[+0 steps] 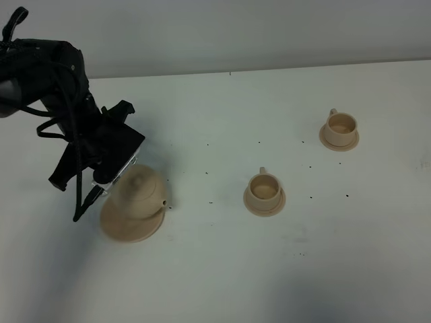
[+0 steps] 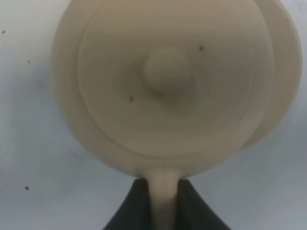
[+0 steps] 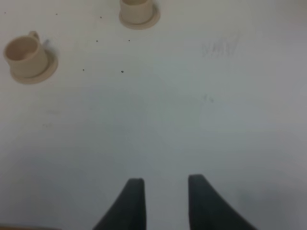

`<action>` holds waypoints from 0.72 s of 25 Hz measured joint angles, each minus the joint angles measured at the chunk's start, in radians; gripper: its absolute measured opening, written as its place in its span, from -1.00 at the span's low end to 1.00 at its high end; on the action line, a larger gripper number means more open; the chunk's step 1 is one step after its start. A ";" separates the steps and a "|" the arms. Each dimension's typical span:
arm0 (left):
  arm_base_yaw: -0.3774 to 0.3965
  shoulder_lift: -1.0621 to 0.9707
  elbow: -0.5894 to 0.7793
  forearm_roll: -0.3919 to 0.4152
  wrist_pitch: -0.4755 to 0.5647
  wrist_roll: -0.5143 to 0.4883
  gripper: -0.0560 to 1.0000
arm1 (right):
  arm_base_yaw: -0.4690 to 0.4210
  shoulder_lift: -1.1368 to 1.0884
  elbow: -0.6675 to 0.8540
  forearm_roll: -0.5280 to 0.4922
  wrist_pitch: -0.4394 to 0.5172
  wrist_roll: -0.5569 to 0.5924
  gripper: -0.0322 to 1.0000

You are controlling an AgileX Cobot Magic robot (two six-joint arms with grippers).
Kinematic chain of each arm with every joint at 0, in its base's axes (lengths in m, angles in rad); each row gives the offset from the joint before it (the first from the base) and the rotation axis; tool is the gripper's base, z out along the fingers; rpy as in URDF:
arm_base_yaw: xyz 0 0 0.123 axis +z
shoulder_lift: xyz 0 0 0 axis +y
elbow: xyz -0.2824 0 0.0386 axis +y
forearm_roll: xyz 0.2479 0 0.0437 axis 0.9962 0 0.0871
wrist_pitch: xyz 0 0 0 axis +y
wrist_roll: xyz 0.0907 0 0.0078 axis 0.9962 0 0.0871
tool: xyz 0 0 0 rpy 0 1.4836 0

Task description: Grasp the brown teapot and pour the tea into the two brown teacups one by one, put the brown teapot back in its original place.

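The brown teapot (image 1: 139,191) hangs, blurred, just over its wide saucer, the original place (image 1: 125,227), at the left of the table. My left gripper (image 1: 110,180) is shut on the teapot's loop handle (image 2: 164,191), which sits between the dark fingers (image 2: 136,208). From the wrist I see the knobbed lid (image 2: 165,69) from above and the saucer's rim (image 2: 289,72) behind it. The two brown teacups stand on their saucers, one mid-table (image 1: 264,188), one far right (image 1: 341,126). My right gripper (image 3: 165,201) is open over bare table, with both cups (image 3: 25,52) (image 3: 138,8) ahead of it.
The white table (image 1: 222,269) carries small dark specks between the teapot and the cups. A pale wall runs along the table's back edge (image 1: 269,67). The left arm's black body and cables (image 1: 60,101) rise at the upper left.
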 joint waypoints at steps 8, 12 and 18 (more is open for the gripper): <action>0.068 0.000 0.000 -0.148 -0.067 0.008 -0.66 | 0.000 0.000 0.000 0.000 0.000 0.000 -0.48; 0.069 0.000 0.000 -0.190 -0.091 0.011 -0.66 | 0.000 0.000 0.000 0.000 0.000 0.000 -0.48; 0.069 0.000 0.000 -0.278 -0.107 0.011 -0.66 | 0.000 0.000 0.000 0.000 0.000 0.000 -0.48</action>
